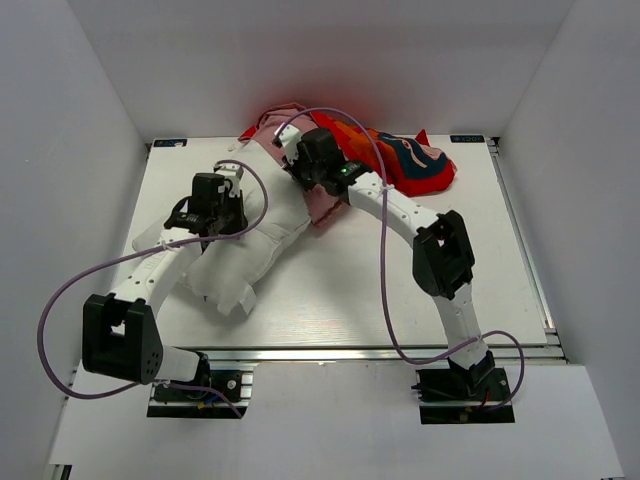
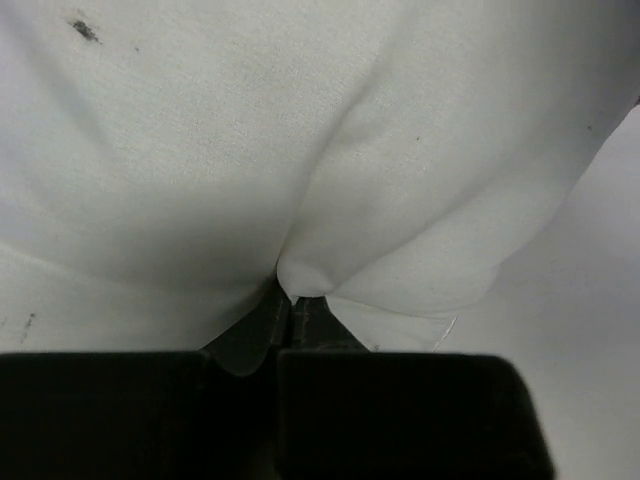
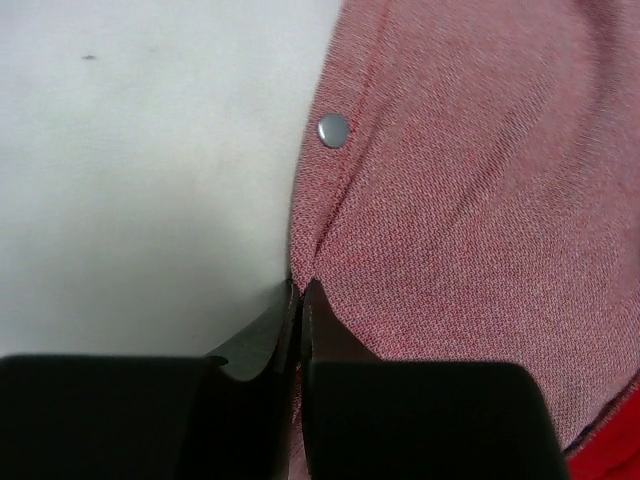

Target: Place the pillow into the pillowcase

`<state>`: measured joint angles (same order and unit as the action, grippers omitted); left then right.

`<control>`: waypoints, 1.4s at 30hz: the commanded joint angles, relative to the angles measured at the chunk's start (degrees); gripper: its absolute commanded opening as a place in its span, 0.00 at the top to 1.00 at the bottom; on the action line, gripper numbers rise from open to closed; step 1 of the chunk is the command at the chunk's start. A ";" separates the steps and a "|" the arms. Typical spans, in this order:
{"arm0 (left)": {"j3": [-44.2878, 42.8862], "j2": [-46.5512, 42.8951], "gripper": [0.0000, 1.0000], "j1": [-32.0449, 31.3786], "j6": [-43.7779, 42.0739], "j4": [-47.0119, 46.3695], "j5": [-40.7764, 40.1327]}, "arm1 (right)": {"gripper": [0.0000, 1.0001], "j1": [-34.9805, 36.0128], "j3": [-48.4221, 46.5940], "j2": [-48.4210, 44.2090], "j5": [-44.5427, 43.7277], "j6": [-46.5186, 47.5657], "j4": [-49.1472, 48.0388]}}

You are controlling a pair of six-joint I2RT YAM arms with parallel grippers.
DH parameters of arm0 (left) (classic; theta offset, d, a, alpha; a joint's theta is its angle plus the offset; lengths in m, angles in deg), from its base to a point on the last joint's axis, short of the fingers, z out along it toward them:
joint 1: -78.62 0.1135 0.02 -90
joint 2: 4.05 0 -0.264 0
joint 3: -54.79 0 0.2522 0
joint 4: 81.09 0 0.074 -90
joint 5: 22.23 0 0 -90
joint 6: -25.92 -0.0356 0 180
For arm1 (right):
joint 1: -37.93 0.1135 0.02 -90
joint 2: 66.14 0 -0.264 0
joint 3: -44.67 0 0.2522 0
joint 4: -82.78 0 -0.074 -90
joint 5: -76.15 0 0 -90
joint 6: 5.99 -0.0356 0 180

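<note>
The white pillow (image 1: 250, 245) lies on the table's left half, its far end against the red pillowcase (image 1: 415, 165) at the back. My left gripper (image 1: 222, 205) sits on the pillow and is shut on a fold of the pillow (image 2: 300, 150); in its wrist view the gripper (image 2: 291, 297) pinches white fabric. My right gripper (image 1: 305, 170) is at the pillowcase mouth, shut on the pale pink inner hem of the pillowcase (image 3: 470, 200). In its wrist view the gripper (image 3: 299, 290) pinches the hem just below a metal snap (image 3: 333, 130), with the pillow (image 3: 150, 170) to the left.
The white table (image 1: 360, 290) is bounded by white walls on three sides and a metal rail (image 1: 370, 352) at the near edge. Purple cables (image 1: 60, 300) loop off both arms.
</note>
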<state>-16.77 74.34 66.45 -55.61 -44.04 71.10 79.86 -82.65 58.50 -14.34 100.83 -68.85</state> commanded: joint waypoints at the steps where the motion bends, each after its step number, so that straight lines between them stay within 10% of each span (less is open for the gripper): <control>1: -0.99 1.67 0.95 1.09 0.49 -0.35 2.72 | 1.00 1.30 -2.28 -5.81 11.72 -1.87 7.68; 12: -9.61 0.81 1.00 1.18 3.92 -1.23 13.08 | 1.00 12.03 -3.61 -15.74 28.01 -11.81 16.94; 28: 7.60 -20.38 1.00 -2.42 18.51 -13.53 29.03 | 1.00 -3.87 18.80 -18.03 20.97 -11.64 14.74; 31: 6.83 -21.35 0.97 -2.51 16.24 -9.50 25.16 | 0.68 -5.54 20.48 -18.99 21.23 -7.25 15.88; 35: -0.97 -20.03 0.63 -2.43 11.14 -0.81 16.21 | 0.22 -7.82 18.90 -25.13 29.30 1.27 18.52; 42: -10.56 -18.71 0.41 -2.51 2.01 9.74 11.94 | 0.11 -10.73 27.22 -41.65 36.98 20.79 13.47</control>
<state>-23.35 56.24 63.87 -47.99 -40.00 85.04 69.52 -59.48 24.84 19.76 110.14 -50.73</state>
